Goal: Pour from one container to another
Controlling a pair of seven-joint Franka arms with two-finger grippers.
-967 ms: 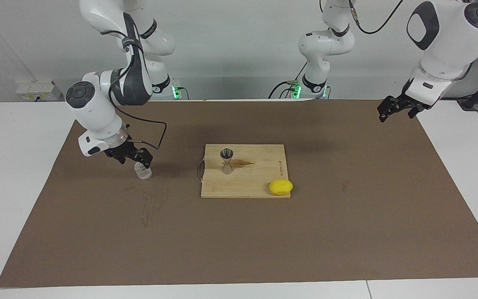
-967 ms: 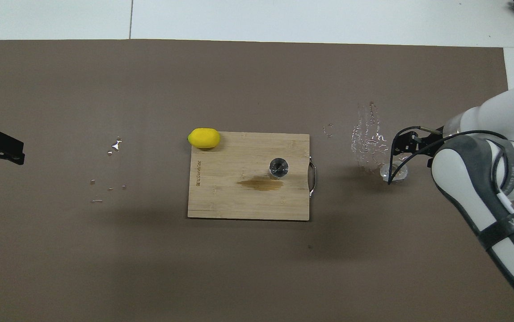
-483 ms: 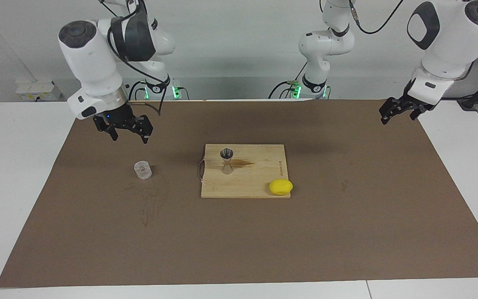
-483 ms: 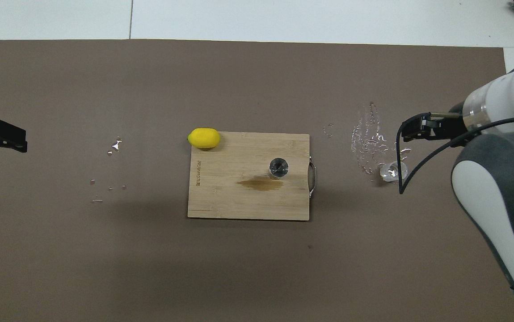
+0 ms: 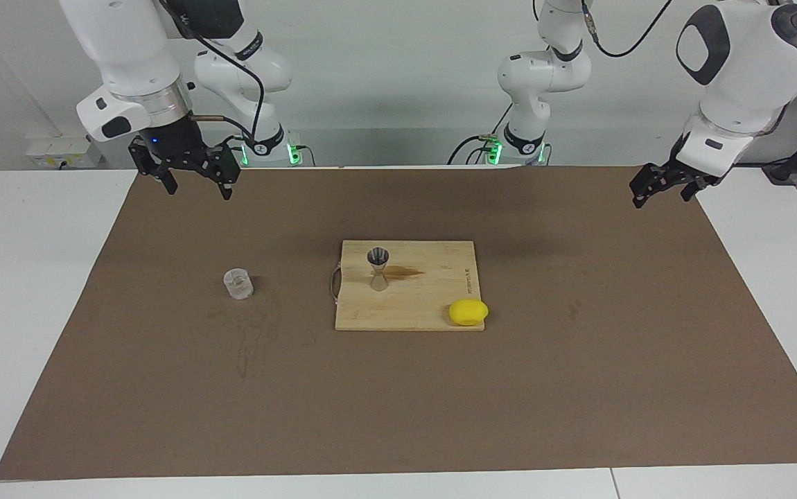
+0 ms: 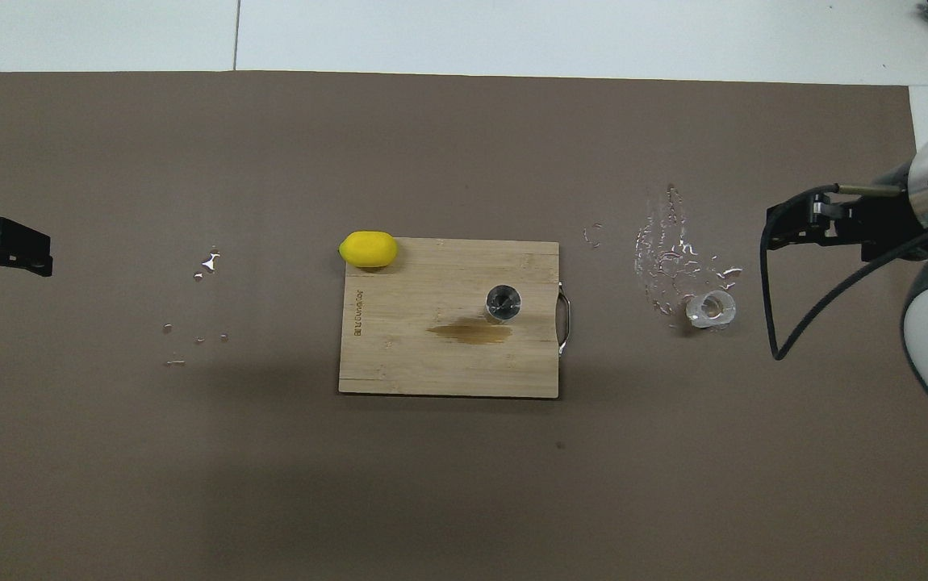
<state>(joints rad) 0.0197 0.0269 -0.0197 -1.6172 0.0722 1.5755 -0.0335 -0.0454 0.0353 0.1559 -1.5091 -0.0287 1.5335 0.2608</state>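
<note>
Pour judged done or not begun, can't tell which. Glass cup (image 5: 238,283) upright on brown mat (image 5: 163,388), toward right arm's end; jigger (image 5: 378,268) upright on cutting board (image 5: 433,298). Next: regrasp cup if needed. Right gripper (image 5: 194,182) raised over mat's right side, open, empty. Left gripper (image 5: 663,186) waiting, open.

White right arm at the facing view's upper left, its black two-finger right gripper (image 5: 194,181) raised, fingers spread, white left arm upper right, black left gripper (image 5: 663,186) raised, fingers apart
</note>
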